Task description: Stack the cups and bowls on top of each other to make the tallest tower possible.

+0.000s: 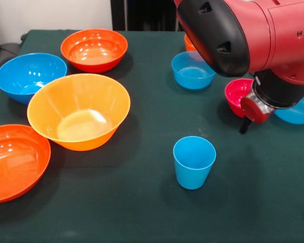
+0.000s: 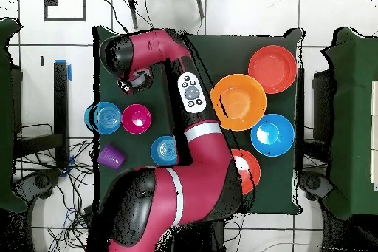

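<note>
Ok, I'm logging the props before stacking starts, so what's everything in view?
Large bowls: four; two red-orange, one blue, one yellow-orange; front view's left half.
Small bowls: four; two blue, one magenta, one orange mostly hidden behind the arm; front view's right half.
Cups: two; light blue, upright, front view's lower middle; purple, seen only overhead.
Table: one, dark green.
Arm: one, red and black, above the small bowls.

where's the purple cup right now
Only the overhead view shows it: the purple cup sits at the table's left edge, just below the magenta-pink bowl and left of a small blue bowl.
</note>
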Tool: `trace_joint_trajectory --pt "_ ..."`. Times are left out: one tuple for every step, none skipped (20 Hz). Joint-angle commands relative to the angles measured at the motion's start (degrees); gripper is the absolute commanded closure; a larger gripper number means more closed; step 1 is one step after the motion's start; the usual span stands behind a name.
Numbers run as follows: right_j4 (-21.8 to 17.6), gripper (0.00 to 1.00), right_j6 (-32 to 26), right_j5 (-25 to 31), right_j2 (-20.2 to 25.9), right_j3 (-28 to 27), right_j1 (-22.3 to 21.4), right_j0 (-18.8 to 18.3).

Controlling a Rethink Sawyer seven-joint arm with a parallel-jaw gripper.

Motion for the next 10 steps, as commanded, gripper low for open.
trace_joint_trajectory --pt "2.01 0.00 -6.54 1.55 0.61 5.83 -3.65 -0.98" --pt "2.38 0.00 -6.52 1.93 0.46 6.64 -4.37 -1.02" --pt "2.70 0.00 -6.44 1.86 0.14 8.43 -5.73 -1.41" --pt "2.91 0.00 -6.40 2.06 -0.14 9.63 -6.64 -1.57" --pt "3.11 0.00 -6.15 1.64 -0.35 11.46 -7.88 -1.73" --pt "3.12 0.00 -6.03 1.51 -0.54 12.19 -8.22 -1.79" --pt "3.12 0.00 -5.91 1.39 -0.72 12.91 -8.57 -1.84" --pt "3.34 0.00 -5.37 0.44 -0.84 14.58 -9.04 -2.17" --pt "3.51 0.00 -4.81 -0.53 -0.94 16.35 -9.49 -2.45" --pt "3.71 0.00 -4.37 -1.31 -0.92 17.74 -9.95 -2.71"
